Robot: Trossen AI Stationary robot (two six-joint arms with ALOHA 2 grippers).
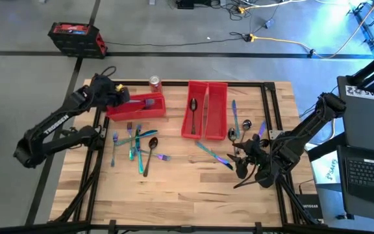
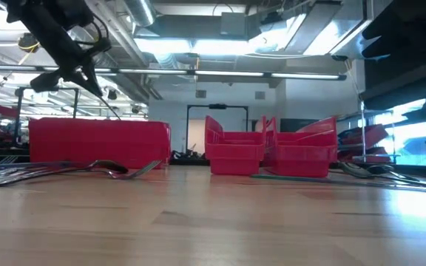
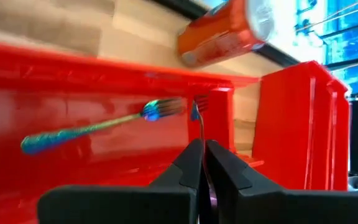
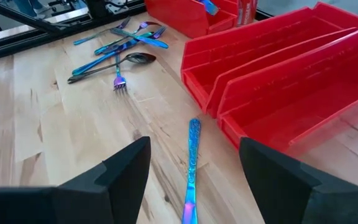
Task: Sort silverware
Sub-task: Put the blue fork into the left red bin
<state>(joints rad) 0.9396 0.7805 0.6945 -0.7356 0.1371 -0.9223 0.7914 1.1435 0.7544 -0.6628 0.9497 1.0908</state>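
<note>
My left gripper (image 3: 201,148) is over the left red bin (image 1: 135,107) and is shut on an iridescent fork (image 3: 199,111). A second fork (image 3: 98,127) lies flat on that bin's floor. Two more red bins (image 1: 205,110) stand side by side in the middle of the table, and a dark spoon (image 1: 193,104) lies in the left one. A pile of forks, spoons and knives (image 1: 135,146) lies on the table in front of the left bin. My right gripper (image 4: 194,146) is open and hovers over a blue knife (image 4: 192,168) lying on the wood. My left gripper pinches the fork's thin handle (image 3: 202,134) between its two shut fingers. The fork runs on lengthwise past the fingertips, with its tines (image 3: 199,102) at the free end. It is lifted clear and slants down towards the bin (image 2: 98,140) without touching it.
A red soda can (image 1: 154,82) stands behind the left bin. More silverware (image 1: 242,127) lies to the right of the middle bins. A single fork (image 4: 118,79) lies apart from the pile. Bare wood stretches along the table's near side.
</note>
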